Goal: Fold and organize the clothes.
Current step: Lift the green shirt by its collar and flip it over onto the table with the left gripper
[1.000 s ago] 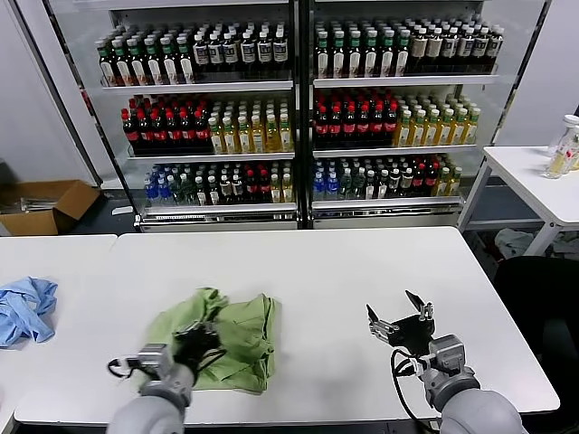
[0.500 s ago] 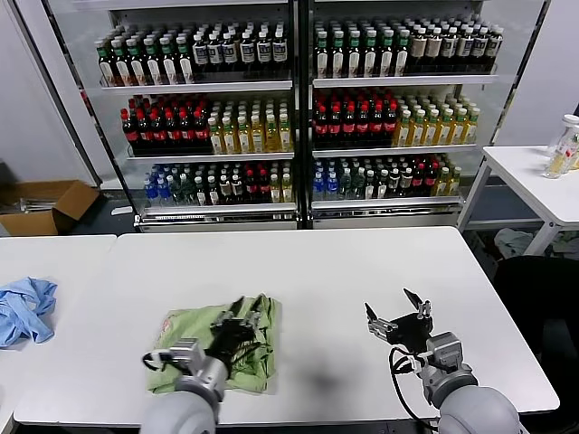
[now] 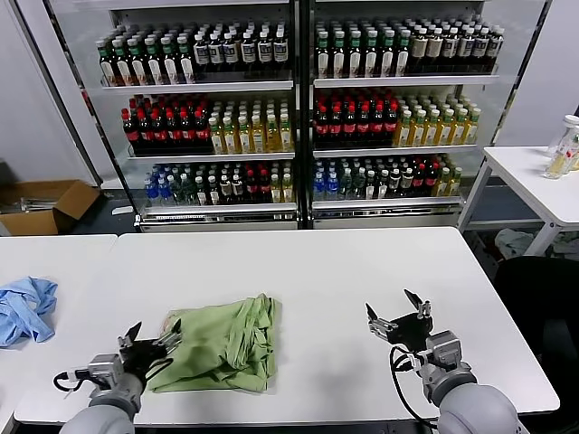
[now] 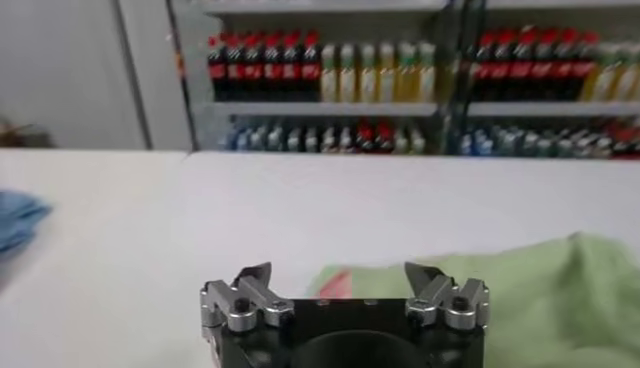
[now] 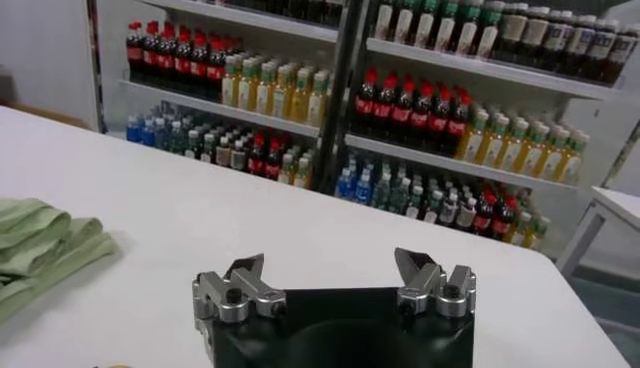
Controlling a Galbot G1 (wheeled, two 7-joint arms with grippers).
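At the near left corner of the white worktop (image 3: 362, 262), the left claw (image 3: 150, 339) hovers with its fingers apart and nothing between them, just beside the left edge of the light green polo shirt (image 3: 222, 342). The left wrist view shows the same claw (image 4: 345, 283) spread wide above the worktop (image 4: 200, 210), with the green fabric (image 4: 540, 300) lying just beyond its tips and a patch of red print showing at the shirt's near edge.

The shirt lies folded into a compact bundle on the front part of the worktop, left of centre, with soft ridges running along its right side. Well apart from it, on the right, the right claw (image 3: 398, 318) waits above bare worktop, its fingers also spread and holding nothing. From the right wrist view, that claw (image 5: 333, 273) stands open over the white surface (image 5: 300, 230), the folded shirt (image 5: 40, 245) visible off to one side.

A crumpled light blue cloth (image 3: 25, 307) rests on a neighbouring worktop at the far left. Behind the scene, glass-fronted coolers (image 3: 298, 108) hold rows of bottled drinks, and a cardboard box (image 3: 45, 203) sits on the floor to the left.
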